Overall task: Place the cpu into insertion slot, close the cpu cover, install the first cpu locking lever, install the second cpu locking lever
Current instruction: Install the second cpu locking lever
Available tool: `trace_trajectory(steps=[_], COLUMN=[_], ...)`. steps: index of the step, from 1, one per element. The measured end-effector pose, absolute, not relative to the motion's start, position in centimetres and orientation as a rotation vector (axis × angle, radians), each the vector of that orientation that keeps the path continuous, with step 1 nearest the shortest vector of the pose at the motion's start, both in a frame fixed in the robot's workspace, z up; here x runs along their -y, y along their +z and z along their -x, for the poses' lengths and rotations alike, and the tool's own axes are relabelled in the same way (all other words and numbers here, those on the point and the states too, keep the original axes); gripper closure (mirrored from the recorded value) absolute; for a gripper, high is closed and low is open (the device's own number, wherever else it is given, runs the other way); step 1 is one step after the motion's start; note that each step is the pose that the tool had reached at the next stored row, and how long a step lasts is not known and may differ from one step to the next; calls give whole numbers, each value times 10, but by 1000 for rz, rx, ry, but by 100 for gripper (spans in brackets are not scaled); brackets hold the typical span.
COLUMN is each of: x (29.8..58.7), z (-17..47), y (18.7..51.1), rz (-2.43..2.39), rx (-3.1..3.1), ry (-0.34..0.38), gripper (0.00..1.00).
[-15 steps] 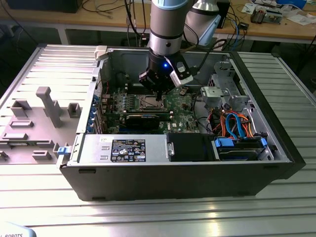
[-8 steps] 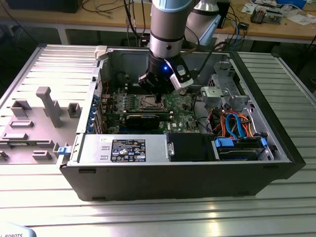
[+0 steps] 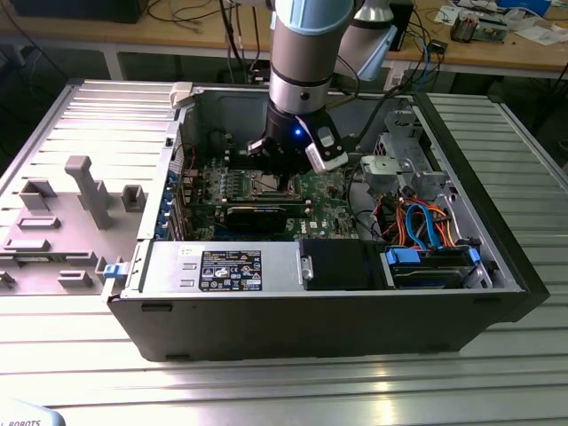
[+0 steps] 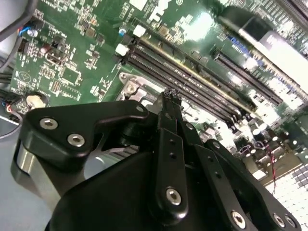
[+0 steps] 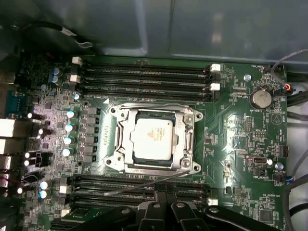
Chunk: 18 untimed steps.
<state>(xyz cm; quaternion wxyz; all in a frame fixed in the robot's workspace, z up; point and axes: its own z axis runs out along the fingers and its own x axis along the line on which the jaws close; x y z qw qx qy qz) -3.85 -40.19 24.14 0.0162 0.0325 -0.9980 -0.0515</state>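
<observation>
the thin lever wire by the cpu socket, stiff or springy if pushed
The thin silver metal lever rod is long and slender, so it probably flexes and springs back. Bare and smooth, it may slip off the black tool. It looks light, likely moving under gentle pressure.

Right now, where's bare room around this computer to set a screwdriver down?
Free: the ribbed metal table in front of the case, and to the exterior view's right of it. Crowded: the motherboard around the cpu, where the gripper hangs, and the grey fixture tray.

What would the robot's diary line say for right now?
cpu seated in insertion slot | cpu cover down around it | gripper shut, beside socket edge at thin lever
</observation>
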Motion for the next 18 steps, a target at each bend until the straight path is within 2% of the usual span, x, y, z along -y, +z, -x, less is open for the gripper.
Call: trace_trajectory(steps=[18], x=[408], z=[70], y=[228], rz=[-107], rx=[3099], ry=[-243], gripper=[89])
